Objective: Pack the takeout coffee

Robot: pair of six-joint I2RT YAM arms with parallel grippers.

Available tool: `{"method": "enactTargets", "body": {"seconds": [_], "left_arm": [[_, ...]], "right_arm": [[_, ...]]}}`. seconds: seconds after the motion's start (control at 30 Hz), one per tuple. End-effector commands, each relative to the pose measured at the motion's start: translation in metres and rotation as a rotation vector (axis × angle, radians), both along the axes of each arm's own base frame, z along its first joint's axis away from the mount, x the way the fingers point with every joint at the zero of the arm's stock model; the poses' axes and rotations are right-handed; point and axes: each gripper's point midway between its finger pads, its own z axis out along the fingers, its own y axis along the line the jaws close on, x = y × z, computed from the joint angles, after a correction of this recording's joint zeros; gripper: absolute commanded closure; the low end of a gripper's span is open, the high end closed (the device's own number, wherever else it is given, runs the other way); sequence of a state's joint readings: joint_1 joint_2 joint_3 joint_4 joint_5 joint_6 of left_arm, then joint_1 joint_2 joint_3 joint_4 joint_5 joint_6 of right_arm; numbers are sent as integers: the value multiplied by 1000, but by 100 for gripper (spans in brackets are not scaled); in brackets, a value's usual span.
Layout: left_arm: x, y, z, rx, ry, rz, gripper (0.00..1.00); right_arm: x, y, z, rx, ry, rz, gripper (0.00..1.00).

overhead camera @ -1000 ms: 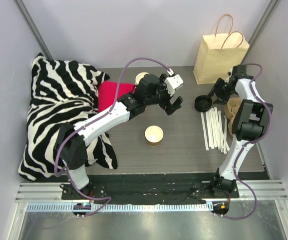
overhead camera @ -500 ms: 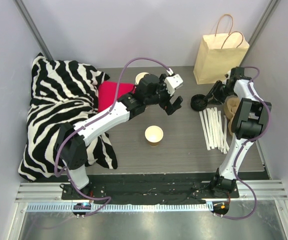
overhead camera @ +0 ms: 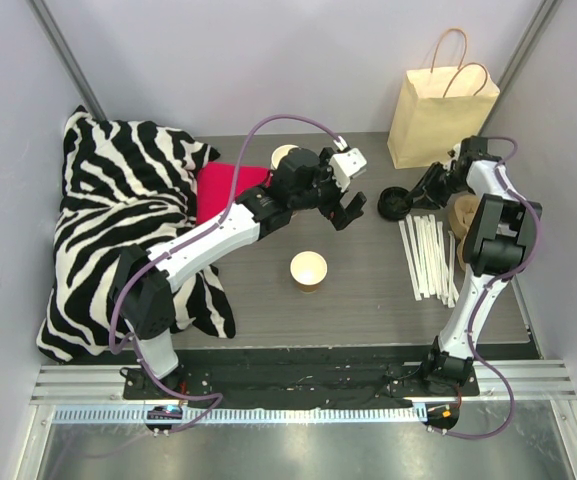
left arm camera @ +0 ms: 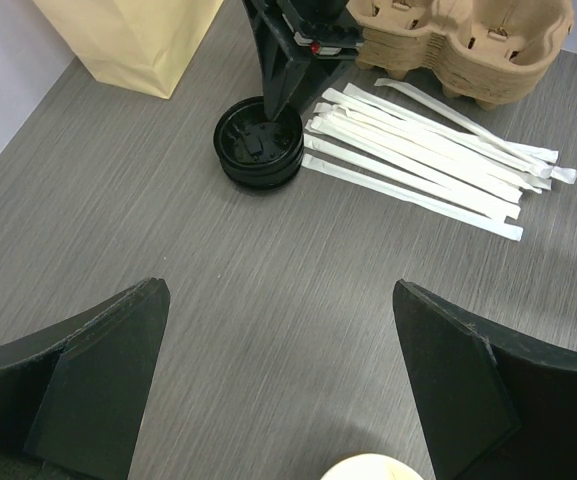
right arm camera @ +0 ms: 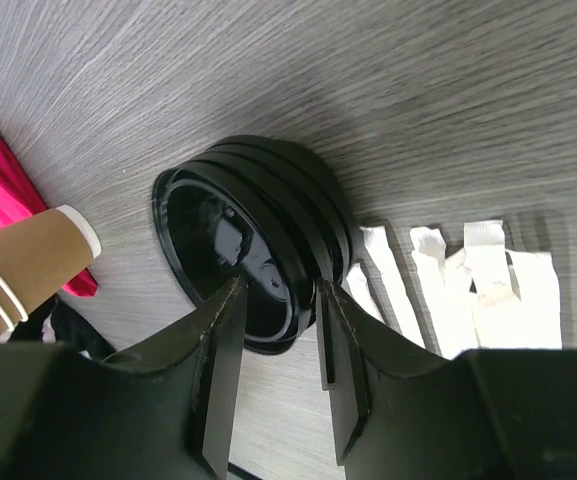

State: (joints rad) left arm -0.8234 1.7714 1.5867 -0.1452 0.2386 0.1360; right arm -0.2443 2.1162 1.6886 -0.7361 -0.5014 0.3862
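An open paper cup (overhead camera: 308, 268) with a cream inside stands lidless at the table's middle; its rim shows in the left wrist view (left arm camera: 373, 468). No lidded cup is in view. A stack of black lids (overhead camera: 394, 203) lies on the table right of centre, also in the left wrist view (left arm camera: 258, 145). My right gripper (right arm camera: 280, 288) straddles the stack's rim (right arm camera: 268, 215), one finger inside the top lid, one outside, closing on it; it also shows from above (overhead camera: 416, 194). My left gripper (overhead camera: 348, 208) hovers open and empty above the table, beyond the cup (left arm camera: 278, 290).
A tan paper bag (overhead camera: 442, 112) stands at the back right. Wrapped straws (overhead camera: 428, 255) and a pulp cup carrier (overhead camera: 462, 215) lie right. A stack of brown cups (overhead camera: 285, 155), a red cloth (overhead camera: 223, 185) and a zebra pillow (overhead camera: 118, 220) sit left.
My right gripper and the stack of black lids have shifted a little to the left together. The left arm and the open cup have not moved.
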Motion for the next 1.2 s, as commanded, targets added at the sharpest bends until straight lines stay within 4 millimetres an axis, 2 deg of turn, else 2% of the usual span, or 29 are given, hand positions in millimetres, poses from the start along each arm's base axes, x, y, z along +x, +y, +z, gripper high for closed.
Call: {"method": "enactTargets", "body": {"seconds": [0.0,0.23,0.47,0.7,0.8,0.83,0.9,1.07,1.17], "left_arm": [[0,0,38,-85,-58,2,0],[2,-1,34,-80,-49,6,0],[-1,-1,29,-70,-37,0,0],[0,-5,26,-50,-54,-25,0],[5,-10,25,-48,-62,-27,0],[7,-11,32,-58,-71,-26,0],[8,-14,31,-57,-67,-30,0],[8,-14,46,-71,-80,-33,0],[4,-11,48,-67,-73,-40,0]], "right_arm": [[6,3,-2,38,-11,-3,61],[11,3,-6,42,-14,8,71],[13,5,1,61,-32,16,99],[8,14,28,92,-94,36,99],[7,19,33,114,-104,42,99],[6,20,37,124,-109,43,99],[8,21,42,128,-125,51,99],[16,20,63,112,-196,72,99],[22,17,66,94,-216,76,99]]}}
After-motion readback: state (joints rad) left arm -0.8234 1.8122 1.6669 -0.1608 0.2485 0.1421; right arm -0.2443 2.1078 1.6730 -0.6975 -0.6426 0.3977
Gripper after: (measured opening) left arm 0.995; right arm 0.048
